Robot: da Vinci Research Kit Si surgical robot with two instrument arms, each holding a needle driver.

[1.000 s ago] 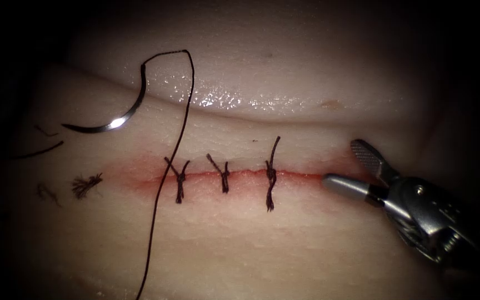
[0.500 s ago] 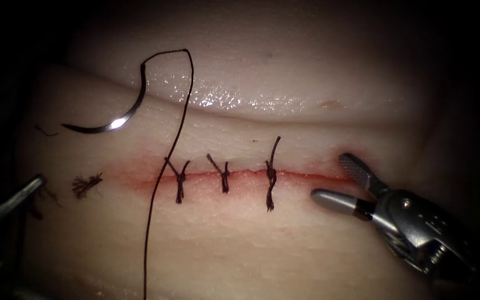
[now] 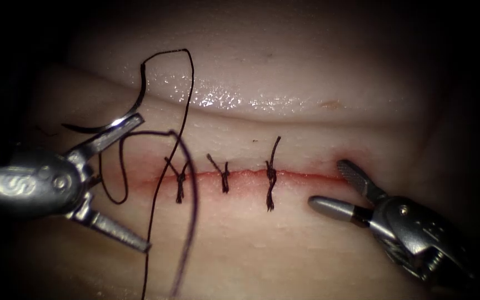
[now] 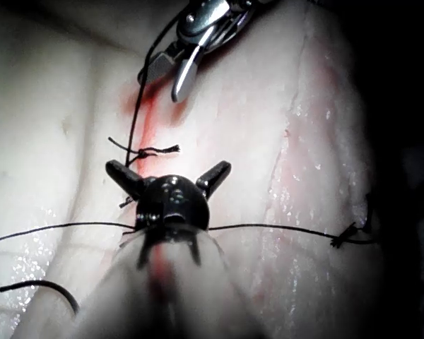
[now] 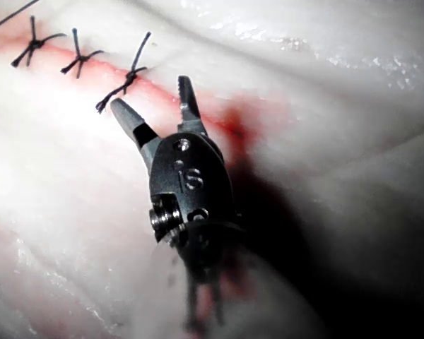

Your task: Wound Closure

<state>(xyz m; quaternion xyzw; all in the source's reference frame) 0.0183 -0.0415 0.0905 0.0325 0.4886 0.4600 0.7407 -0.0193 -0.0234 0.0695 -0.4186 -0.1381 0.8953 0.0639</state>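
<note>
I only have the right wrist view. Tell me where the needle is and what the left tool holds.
Observer: The needle lies free on the tissue, above and left of the cut in the endoscope view, not in the tissue.
Operator: Right tool is open and empty here. Report the left one.
Observer: The left tool holds nothing; its jaws stand wide open, the upper one beside the needle's curve.
Operator: Now the thread.
Observer: The thread runs from the needle's end down across the cut at the leftmost stitch; neither tool grips it.
</note>
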